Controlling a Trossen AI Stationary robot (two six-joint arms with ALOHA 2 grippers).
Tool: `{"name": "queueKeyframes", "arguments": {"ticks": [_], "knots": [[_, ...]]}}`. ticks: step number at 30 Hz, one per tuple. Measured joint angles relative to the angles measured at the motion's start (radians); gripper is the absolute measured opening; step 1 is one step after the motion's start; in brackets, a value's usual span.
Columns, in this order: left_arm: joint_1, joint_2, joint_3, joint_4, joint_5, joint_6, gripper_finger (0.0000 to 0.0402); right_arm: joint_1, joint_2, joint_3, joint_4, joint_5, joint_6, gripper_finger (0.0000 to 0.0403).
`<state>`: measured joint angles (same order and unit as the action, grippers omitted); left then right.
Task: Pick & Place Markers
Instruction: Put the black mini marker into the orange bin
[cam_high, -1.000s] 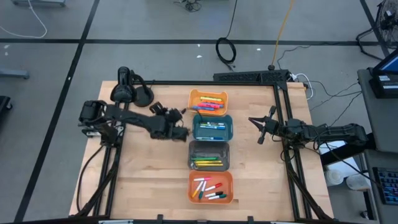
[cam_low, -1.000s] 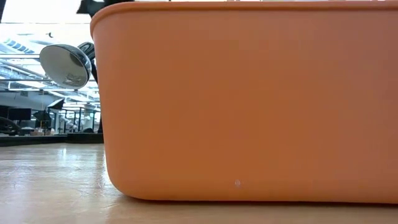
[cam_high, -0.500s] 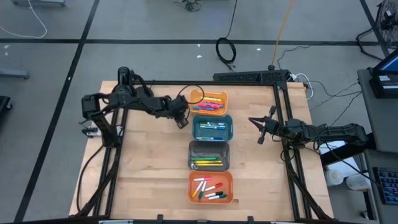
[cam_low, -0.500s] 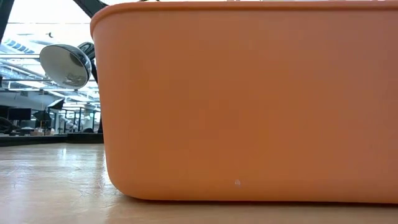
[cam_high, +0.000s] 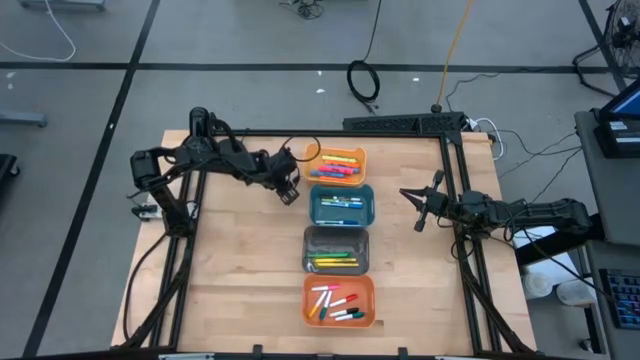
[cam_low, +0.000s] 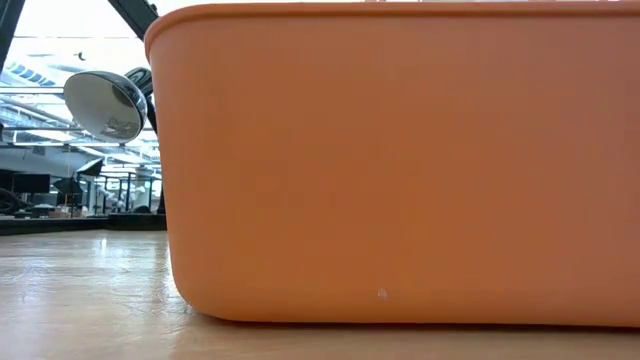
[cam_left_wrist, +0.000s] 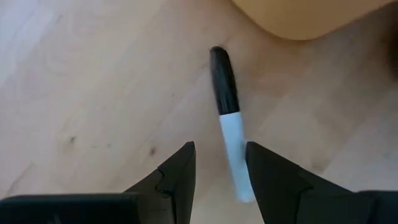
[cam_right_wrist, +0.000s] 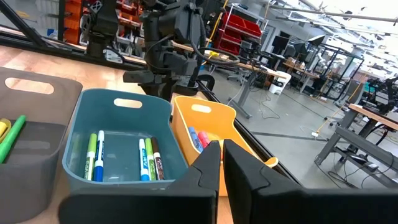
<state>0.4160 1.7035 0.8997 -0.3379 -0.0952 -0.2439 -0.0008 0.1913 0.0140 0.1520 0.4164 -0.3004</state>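
Along the table's middle, four bins (cam_high: 339, 207) hold markers (cam_high: 338, 262).

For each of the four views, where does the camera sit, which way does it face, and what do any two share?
High: overhead, straight down; both arms, four bins.
Low: table height, facing the orange bin; no arm clearly shown.
Left wrist: looking down past the left claw at a black-and-white marker on wood.
Right wrist: past the shut right claw across the teal bin.
Shared: high and right wrist both show the teal bin.

We count four bins (cam_high: 338, 233) in one row down the table (cam_high: 240, 280) middle, markers (cam_high: 339, 261) inside each; one loose marker (cam_left_wrist: 229, 121) lies on the table just left of the farthest bin (cam_high: 336, 164).
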Motion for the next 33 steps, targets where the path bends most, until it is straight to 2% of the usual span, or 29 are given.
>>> {"name": "queueKeyframes", "arguments": {"ticks": [9, 18, 27, 30, 33], "knots": [[0.0, 0.001, -0.036, 0.024, -0.008, 0.011, 0.0148, 0.0, 0.0, 0.0, 0.0, 0.0, 0.0, 0.0011], [-0.03, 0.005, -0.077, 0.105, -0.015, 0.158, 0.0147, 0.0, 0.0, 0.0, 0.0, 0.0, 0.0, 0.0011], [-0.044, 0.005, -0.1, 0.128, -0.008, 0.162, 0.0146, 0.0, 0.0, 0.0, 0.0, 0.0, 0.0, 0.0011], [-0.044, 0.006, -0.1, 0.117, 0.008, 0.161, 0.0131, 0.0, 0.0, 0.0, 0.0, 0.0, 0.0, 0.0011], [-0.044, 0.007, -0.1, 0.108, 0.03, 0.161, 0.0095, 0.0, 0.0, 0.0, 0.0, 0.0, 0.0, 0.0011]]}}
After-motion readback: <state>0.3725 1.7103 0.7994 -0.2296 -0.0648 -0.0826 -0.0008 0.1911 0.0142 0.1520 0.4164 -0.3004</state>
